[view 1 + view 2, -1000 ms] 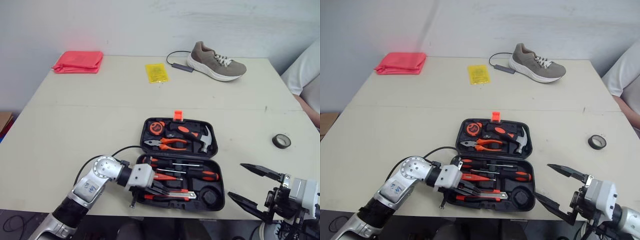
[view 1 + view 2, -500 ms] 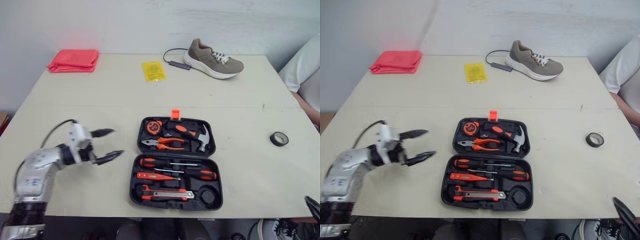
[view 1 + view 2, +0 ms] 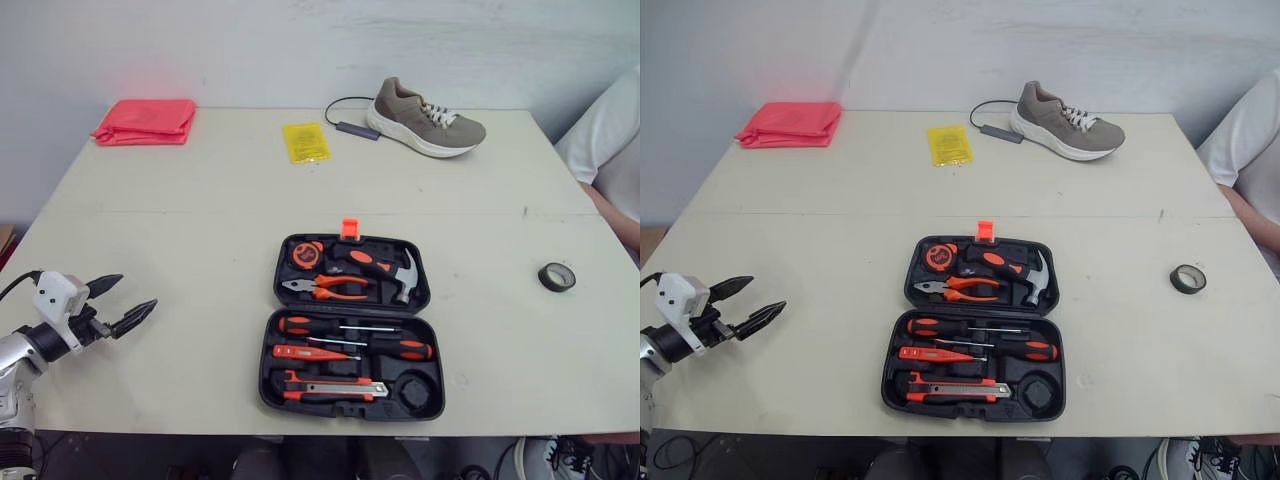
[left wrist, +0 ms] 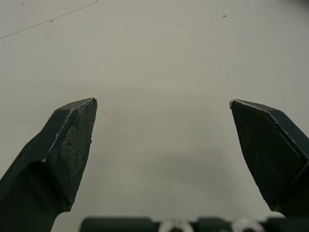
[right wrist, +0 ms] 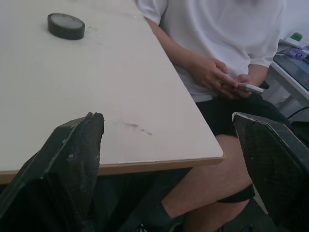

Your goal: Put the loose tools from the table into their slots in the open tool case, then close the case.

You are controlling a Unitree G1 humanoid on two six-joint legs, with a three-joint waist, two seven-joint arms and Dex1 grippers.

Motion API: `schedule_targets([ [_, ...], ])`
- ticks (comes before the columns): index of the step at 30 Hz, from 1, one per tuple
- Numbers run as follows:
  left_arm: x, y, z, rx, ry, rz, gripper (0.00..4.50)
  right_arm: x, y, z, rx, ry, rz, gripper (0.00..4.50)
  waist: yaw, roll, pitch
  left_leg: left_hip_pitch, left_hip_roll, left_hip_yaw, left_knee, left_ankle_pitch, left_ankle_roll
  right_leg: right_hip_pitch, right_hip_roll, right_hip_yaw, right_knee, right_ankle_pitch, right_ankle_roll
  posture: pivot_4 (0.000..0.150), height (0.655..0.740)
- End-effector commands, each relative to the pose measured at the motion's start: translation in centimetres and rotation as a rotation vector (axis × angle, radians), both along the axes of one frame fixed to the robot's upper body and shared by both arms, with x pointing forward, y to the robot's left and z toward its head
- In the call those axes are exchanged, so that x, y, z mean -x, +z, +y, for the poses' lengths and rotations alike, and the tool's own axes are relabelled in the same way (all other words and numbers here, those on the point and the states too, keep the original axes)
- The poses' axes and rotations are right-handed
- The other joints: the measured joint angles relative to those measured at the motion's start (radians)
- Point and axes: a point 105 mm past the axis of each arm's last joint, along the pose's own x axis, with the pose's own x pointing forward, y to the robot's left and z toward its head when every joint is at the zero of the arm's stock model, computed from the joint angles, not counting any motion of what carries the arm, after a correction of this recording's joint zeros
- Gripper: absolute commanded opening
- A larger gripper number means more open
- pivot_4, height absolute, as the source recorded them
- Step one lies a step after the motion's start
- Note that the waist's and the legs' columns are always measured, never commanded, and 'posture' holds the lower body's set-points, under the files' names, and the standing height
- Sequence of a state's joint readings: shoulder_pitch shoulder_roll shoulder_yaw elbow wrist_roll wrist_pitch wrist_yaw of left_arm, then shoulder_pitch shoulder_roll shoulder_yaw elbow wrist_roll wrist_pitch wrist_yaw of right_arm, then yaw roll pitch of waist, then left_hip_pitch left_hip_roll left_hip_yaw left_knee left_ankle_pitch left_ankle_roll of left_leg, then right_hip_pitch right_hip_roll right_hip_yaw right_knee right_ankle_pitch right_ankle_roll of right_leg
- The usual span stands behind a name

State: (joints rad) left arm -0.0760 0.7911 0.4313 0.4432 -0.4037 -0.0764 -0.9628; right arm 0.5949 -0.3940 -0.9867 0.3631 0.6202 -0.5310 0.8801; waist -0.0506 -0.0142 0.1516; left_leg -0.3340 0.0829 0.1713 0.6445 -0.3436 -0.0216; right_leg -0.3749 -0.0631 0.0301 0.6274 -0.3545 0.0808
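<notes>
Left gripper [image 3: 138, 290], jaws apart and empty, above desk [image 3: 200, 220], well apart from open tool case [image 3: 269, 360]. Right gripper [image 5: 166, 116] jaws apart too; tape roll [image 3: 558, 276] on desk.

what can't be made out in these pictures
Eye views: print on the yellow packet too small to read.
Eye views: round slot in the tool case, black on black; empty or filled unclear.
Eye views: cable end hidden behind the shoe.
Right wrist view: person cut off by the top edge.
</notes>
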Motion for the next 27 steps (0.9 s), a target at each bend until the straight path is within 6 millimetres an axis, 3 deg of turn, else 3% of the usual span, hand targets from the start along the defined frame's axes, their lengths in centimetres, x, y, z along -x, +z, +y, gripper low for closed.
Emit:
schedule_targets([
  [1,-0.9,2.5,-2.1,0.021,-0.082,-0.096,4.47,-1.9,3.0,-0.2,0.072,0.049,-0.081,4.5,-0.003,0.001,0.0,0.0,0.0,0.0,0.0,0.0,0.0,0.0,0.0,0.0,0.0,0.0,0.001,0.15,0.74],
  [6,-2.0,4.8,-7.4,0.086,-0.268,-0.154,4.47,-6.7,6.2,0.2,0.134,0.171,-0.053,4.5,-0.004,0.002,0.0,0.0,-0.001,0.001,0.001,0.001,0.0,0.0,0.002,0.001,0.0,0.001,0.002,0.15,0.74],
  [9,-2.2,6.5,-11.8,0.122,-0.415,-0.185,4.47,-9.8,6.6,0.0,0.111,0.223,0.169,4.5,-0.004,0.003,0.001,-0.001,-0.001,0.002,0.001,0.004,0.006,0.0,0.003,0.002,0.0,0.002,0.003,0.15,0.74],
  [10,-2.2,7.1,-13.7,0.129,-0.476,-0.21,4.47,-11.8,7.6,0.8,0.109,0.291,0.223,4.5,-0.003,0.003,0.001,-0.001,-0.001,0.002,0.002,0.004,0.006,0.0,0.003,0.002,-0.001,0.002,0.004,0.15,0.74],
  [13,-1.9,8.3,-17.2,0.157,-0.582,-0.244,4.47,-14.9,9.3,2.6,0.124,0.425,0.349,4.5,-0.005,0.002,0.001,-0.002,-0.001,0.003,0.003,0.005,0.007,0.0,0.004,0.005,-0.002,0.004,0.008,0.15,0.74],
  [17,-0.7,9.0,-21.6,0.205,-0.763,-0.223,4.47,-17.0,9.4,4.3,0.152,0.584,0.567,4.5,0.002,0.0,0.003,-0.002,-0.001,0.003,0.003,0.005,0.005,0.0,0.01,0.006,-0.005,0.006,0.01,0.15,0.74],
  [19,-0.4,9.2,-23.1,0.225,-0.83,-0.204,4.47,-18.2,9.6,5.0,0.158,0.651,0.617,4.5,0.007,-0.002,0.005,-0.003,0.0,0.003,0.005,0.006,0.004,0.001,0.019,0.006,-0.006,0.006,0.011,0.15,0.74],
  [27,-0.1,9.2,-25.6,0.286,-0.917,-0.162,4.47,-21.8,8.2,5.6,0.088,0.73,0.795,4.5,0.011,-0.001,0.011,-0.003,0.001,0.005,0.009,0.007,0.004,-0.001,0.019,0.009,-0.005,0.006,0.012,0.15,0.74],
])
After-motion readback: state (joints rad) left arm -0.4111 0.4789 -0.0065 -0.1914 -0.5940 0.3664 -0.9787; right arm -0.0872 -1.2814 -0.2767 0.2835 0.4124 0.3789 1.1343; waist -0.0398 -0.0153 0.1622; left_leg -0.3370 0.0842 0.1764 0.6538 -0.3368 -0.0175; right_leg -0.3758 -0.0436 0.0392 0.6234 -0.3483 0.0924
